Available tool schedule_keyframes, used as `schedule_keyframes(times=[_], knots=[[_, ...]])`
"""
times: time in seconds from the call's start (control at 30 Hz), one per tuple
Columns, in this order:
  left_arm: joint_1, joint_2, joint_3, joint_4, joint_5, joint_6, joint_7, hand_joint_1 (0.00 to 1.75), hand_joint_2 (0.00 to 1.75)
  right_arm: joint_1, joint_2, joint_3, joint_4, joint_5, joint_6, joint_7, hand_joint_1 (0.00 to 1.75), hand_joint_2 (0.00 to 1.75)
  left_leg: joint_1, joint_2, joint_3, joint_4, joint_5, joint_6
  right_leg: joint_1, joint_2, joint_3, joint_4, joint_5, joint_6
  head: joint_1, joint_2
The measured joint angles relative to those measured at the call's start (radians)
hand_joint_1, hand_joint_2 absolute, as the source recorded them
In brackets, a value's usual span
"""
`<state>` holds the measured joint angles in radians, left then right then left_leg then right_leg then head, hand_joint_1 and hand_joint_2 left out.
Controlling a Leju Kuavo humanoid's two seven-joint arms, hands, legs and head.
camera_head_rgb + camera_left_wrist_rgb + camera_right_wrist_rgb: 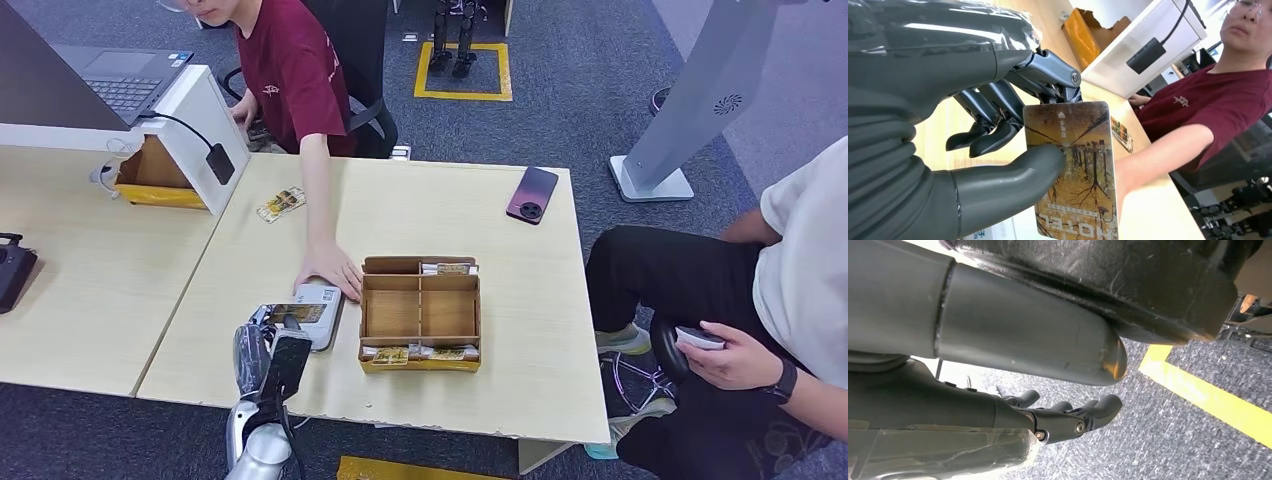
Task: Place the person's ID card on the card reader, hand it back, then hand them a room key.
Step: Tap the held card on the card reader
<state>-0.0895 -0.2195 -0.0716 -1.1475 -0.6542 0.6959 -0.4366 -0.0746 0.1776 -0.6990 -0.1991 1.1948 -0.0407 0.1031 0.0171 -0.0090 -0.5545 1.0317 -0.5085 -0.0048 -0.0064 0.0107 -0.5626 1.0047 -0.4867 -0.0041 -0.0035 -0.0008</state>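
Left wrist view: left hand pinches card, long axis across the fingers.

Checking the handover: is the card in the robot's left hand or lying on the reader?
In the left hand: thumb and fingers pinch the card above the table.

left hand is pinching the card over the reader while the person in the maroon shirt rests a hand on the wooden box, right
Not quite: the person's hand rests on the table touching the reader, beside the box, as the head view shows. The left hand does pinch the card over the reader.
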Motion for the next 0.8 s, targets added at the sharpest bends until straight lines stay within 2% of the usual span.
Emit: schedule_keyframes(times=[0.33,0.8], knots=[[-0.065,-0.024,0.096,0.096,-0.094,0.0,-0.032,1.75,1.75,0.0,0.001,-0.002,0.0,0.011,0.001,0.008,0.0,0.0,0.0,0.0,0.0,0.0,0.0,0.0,0.0,0.0,0.0,0.0,0.0,0.0,0.0,0.0],[-0.107,-0.042,0.189,0.208,-0.187,0.0,-0.046,1.75,1.75,-0.001,0.001,-0.006,0.0,0.014,0.002,0.014,0.0,0.0,0.0,0.0,0.0,0.0,0.0,0.0,0.0,0.0,0.0,0.0,0.0,0.0,0.0,0.0]])
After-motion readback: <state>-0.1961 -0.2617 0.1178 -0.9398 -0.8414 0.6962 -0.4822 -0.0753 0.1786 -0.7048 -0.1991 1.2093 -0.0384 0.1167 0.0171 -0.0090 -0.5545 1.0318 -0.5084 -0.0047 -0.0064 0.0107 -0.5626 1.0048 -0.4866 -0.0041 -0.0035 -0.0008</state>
